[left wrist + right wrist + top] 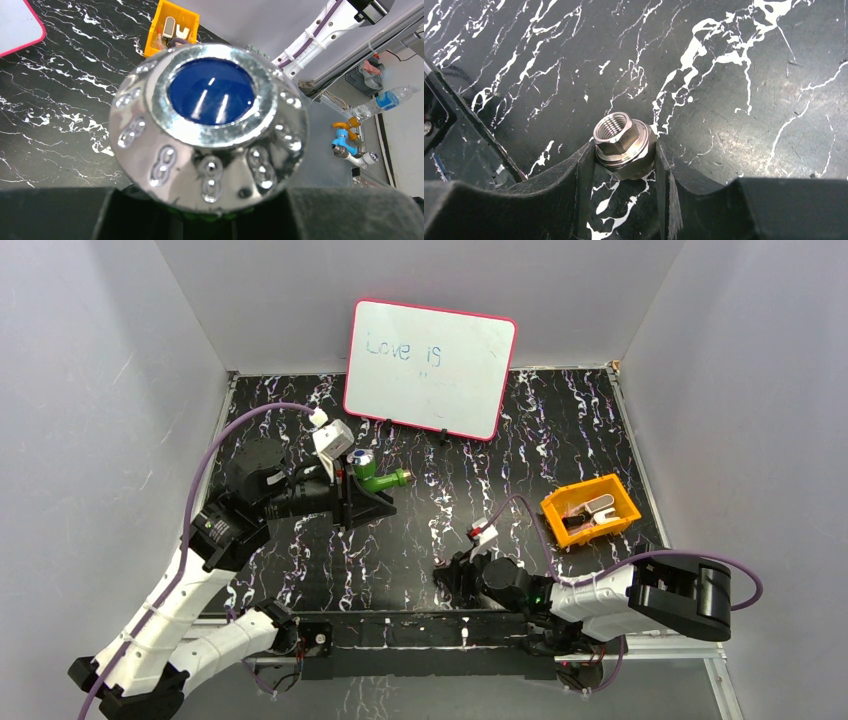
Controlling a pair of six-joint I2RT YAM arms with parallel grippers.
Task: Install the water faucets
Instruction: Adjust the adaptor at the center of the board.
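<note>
My left gripper [355, 498] is shut on the green faucet [378, 480] and holds it above the table at the back left. The round blue-and-silver knob [361, 458] is on top and the brass threaded end [403, 477] points right. In the left wrist view the knob [207, 125] fills the middle of the frame, and only a sliver of green body [220, 216] shows between the fingers. My right gripper [452, 575] is low at the front centre. In the right wrist view it [624, 161] is shut on a silver hex fitting [621, 142] with a threaded bore, standing on the table.
An orange tray [575, 490] with metal pieces sits at the right; it also shows in the left wrist view [152, 42]. A pink-framed whiteboard [430, 368] stands at the back. Grey walls enclose the black marbled table [450, 490]. A bottle [385, 101] lies beyond the table.
</note>
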